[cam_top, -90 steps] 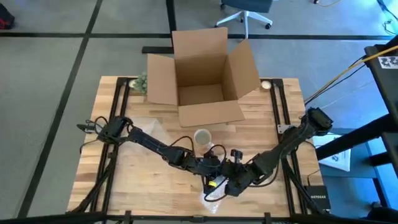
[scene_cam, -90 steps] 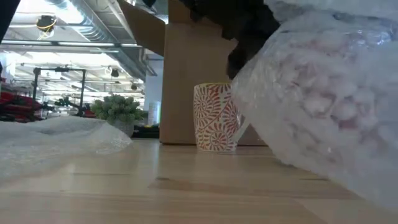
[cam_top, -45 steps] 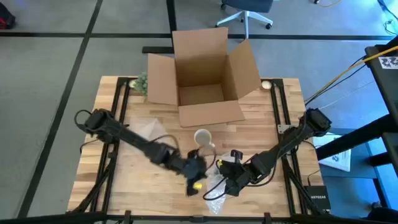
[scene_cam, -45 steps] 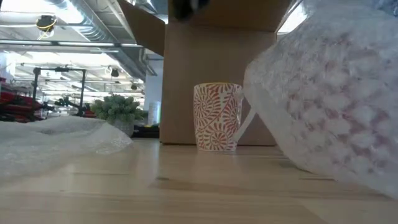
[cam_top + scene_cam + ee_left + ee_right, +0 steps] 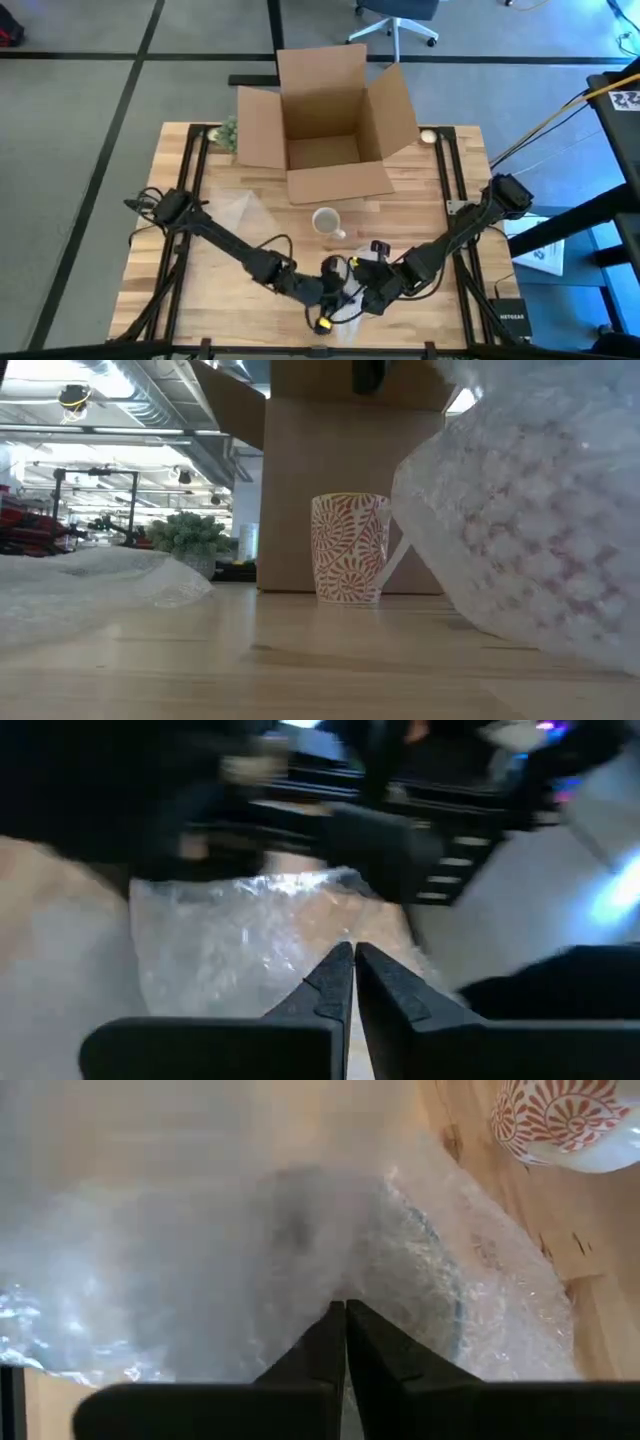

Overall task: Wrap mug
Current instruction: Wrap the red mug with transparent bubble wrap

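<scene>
The white mug with red swirl pattern (image 5: 325,220) stood unwrapped at frame centre; both the left gripper (image 5: 335,291) and right gripper (image 5: 362,296) were clenched on the clear bubble-wrap sheet (image 5: 345,310), which risked tearing or slipping under opposing pulls.

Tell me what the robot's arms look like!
Two thin dark arms made of jointed links, with loose black cables looping along them. The left gripper has a yellow bit beside it. The right gripper carries a white patch. Each ends in two dark pointed fingers.

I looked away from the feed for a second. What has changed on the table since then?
The left gripper swung away from the bubble wrap sheet, out toward the left, then came back beside the right gripper, which stayed shut on the sheet. The mug, the cardboard box and the second bubble wrap sheet did not move.
</scene>
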`<action>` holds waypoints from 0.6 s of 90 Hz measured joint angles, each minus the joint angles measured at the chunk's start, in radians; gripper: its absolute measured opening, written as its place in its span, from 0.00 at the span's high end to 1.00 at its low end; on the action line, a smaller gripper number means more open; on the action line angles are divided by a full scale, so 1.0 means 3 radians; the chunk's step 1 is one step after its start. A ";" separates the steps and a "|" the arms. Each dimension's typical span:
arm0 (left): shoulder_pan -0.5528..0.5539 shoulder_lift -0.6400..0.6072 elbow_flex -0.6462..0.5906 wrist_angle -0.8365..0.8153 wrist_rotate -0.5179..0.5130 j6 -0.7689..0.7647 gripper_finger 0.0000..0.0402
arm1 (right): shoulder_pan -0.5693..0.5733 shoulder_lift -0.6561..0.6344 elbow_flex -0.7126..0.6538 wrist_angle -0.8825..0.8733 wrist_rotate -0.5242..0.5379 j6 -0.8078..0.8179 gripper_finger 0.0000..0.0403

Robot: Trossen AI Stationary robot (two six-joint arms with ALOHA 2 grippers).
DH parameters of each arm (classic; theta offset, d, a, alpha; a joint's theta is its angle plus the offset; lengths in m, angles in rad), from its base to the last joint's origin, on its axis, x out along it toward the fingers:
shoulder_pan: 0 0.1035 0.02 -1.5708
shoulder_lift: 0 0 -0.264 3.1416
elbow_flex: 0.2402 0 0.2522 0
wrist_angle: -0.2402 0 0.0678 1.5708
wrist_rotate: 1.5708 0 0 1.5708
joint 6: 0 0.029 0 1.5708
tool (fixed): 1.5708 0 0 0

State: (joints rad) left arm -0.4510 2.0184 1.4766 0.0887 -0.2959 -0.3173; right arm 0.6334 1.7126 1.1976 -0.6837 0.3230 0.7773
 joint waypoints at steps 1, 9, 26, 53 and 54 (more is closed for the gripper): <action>0.0018 0.0009 0.0000 -0.0002 0.0012 0.0002 1.00 | 0.0000 0.0000 0.0000 0.0001 0.0006 0.0000 1.00; 0.0130 0.0092 0.0007 -0.0052 0.0141 -0.0047 1.00 | 0.0001 0.0000 0.0000 0.0007 0.0023 -0.0001 1.00; 0.0264 0.0319 0.0017 -0.0109 0.0185 -0.0258 1.00 | 0.0001 -0.0003 0.0001 0.0007 0.0026 -0.0001 1.00; 0.0250 0.0363 0.0014 -0.0124 0.0201 -0.0351 1.00 | 0.0004 -0.0170 0.0434 -0.0597 -0.0032 -0.0003 1.00; 0.0248 0.0363 0.0014 -0.0124 0.0201 -0.0351 1.00 | 0.0004 -0.0172 0.0463 -0.0645 -0.0032 -0.0003 1.00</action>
State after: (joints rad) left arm -0.3766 2.1273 1.4806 0.0513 -0.2356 -0.4225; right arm 0.6346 1.6609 1.3365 -0.8772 0.3135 0.7763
